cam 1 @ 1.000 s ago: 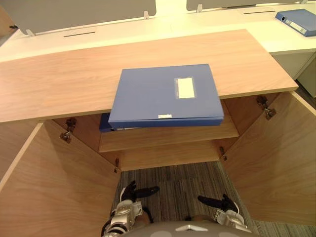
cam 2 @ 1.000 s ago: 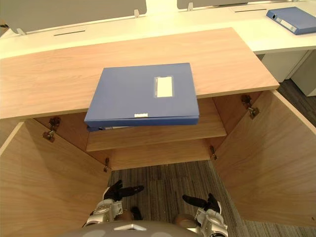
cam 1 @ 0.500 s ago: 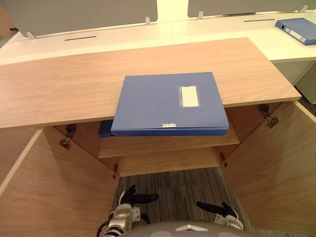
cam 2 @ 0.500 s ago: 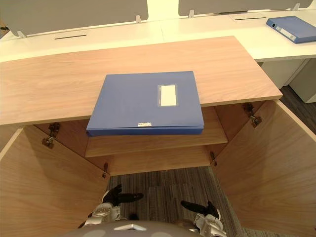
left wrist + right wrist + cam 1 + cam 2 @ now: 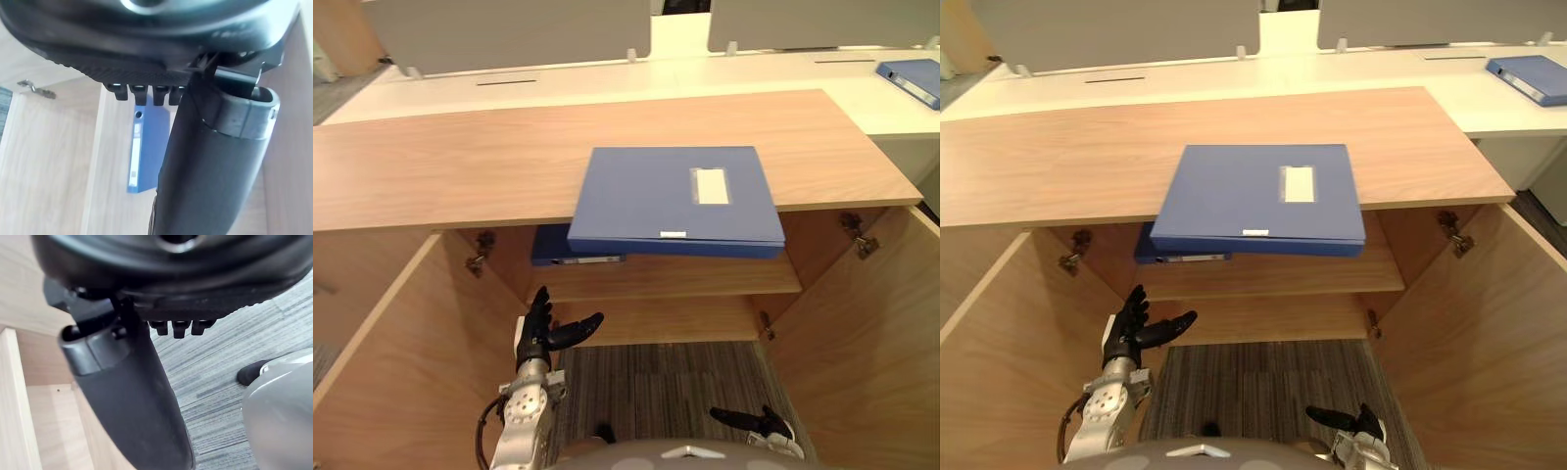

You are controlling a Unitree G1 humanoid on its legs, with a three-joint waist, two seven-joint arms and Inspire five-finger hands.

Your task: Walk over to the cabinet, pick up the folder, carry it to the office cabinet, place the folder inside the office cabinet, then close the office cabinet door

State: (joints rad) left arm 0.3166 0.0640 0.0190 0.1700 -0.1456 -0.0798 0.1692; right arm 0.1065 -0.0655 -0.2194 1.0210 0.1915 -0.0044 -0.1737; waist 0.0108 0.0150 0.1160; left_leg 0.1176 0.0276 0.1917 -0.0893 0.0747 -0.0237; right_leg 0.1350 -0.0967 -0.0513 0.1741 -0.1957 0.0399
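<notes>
The flat blue box folder (image 5: 677,201) lies on the light wooden cabinet's top (image 5: 460,166), overhanging its front edge, not yet grasped. Below that edge the left hand (image 5: 544,331) hovers with fingers spread, empty; the right hand (image 5: 759,426) hangs low by the cabinet's foot, relaxed and empty. Pickup, carrying, placing and door-closing all remain.

right hand (image 5: 139,401), grey carpet (image 5: 222,377), wood panel (image 5: 22,298)
</notes>
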